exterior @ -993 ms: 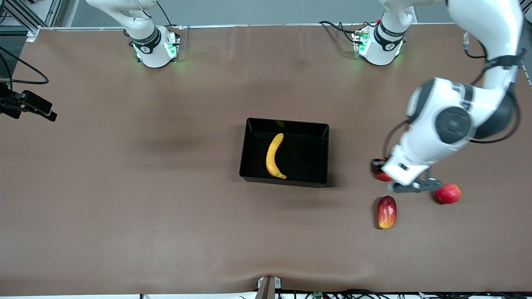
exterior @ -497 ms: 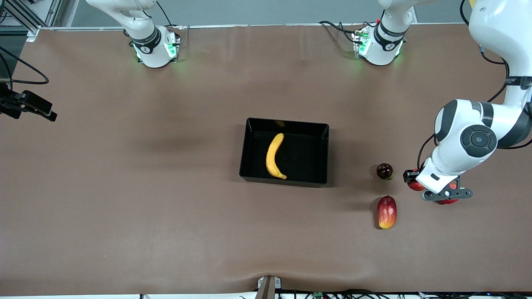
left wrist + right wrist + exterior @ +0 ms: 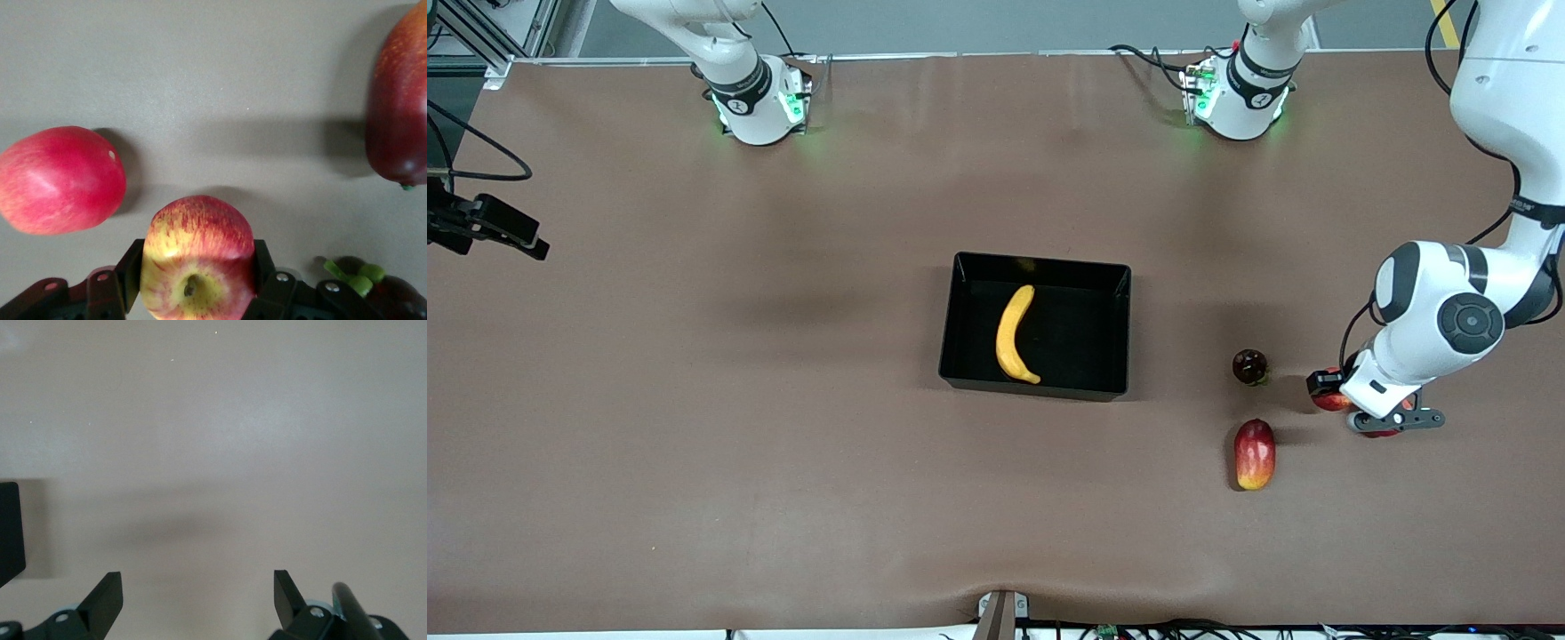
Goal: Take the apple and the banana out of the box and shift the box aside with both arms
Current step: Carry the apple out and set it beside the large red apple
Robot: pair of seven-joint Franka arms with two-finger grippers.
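Observation:
My left gripper is shut on the apple, red with yellow patches, its fingers pressed against both sides. It hangs a little above the table at the left arm's end, and the apple shows only partly under the wrist. The yellow banana lies in the black box at the table's middle. Over bare table, my right gripper stands open with nothing between its fingers. It is at the left edge of the front view, and a corner of the box shows at its side.
A round red fruit lies on the table just below the left gripper, mostly hidden in the front view. A dark round fruit with green leaves and an elongated red-and-yellow fruit lie between the box and that gripper.
The left arm has carried the apple toward the left arm's end of the table, uncovering the dark fruit and coming over the round red fruit. The right gripper stays open.

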